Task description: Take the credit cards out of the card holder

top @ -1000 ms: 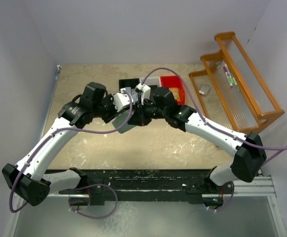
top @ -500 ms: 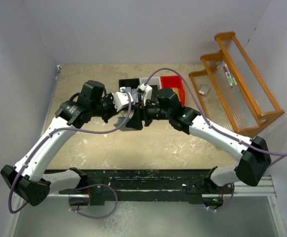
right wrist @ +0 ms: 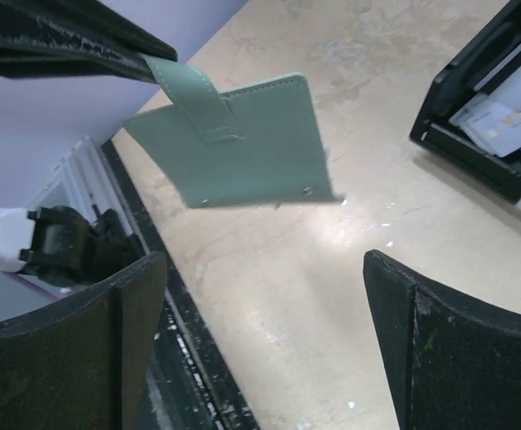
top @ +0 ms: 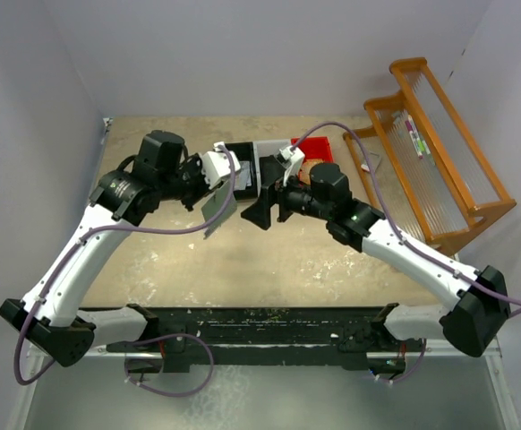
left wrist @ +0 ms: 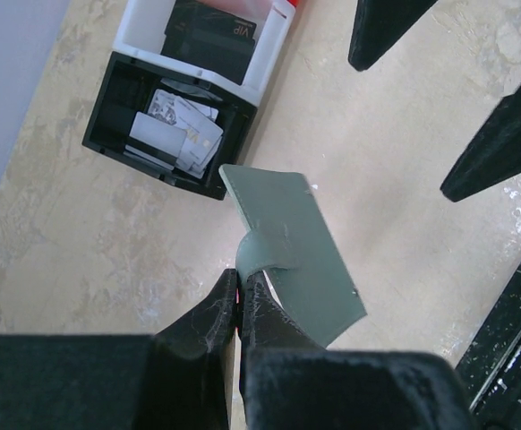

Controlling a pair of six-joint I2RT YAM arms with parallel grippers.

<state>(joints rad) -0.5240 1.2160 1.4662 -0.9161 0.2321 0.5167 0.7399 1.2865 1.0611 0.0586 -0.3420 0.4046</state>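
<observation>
Two claws meet over the bench (left wrist: pixel 81 242): the left claw (left wrist: pixel 241 291) is pinched tight on the strap of the card holder (left wrist: pixel 292 255), holding it in the air. The right claw (right wrist: pixel 260 269), spread wide and empty, faces it a little apart, the holder's long side lying across its gap. Only the outer face shows, so any credit cards inside are hidden; perhaps none remain.

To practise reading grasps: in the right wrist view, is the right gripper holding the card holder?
No: the right gripper gapes empty, while the left gripper pinches the card holder by its strap.
</observation>
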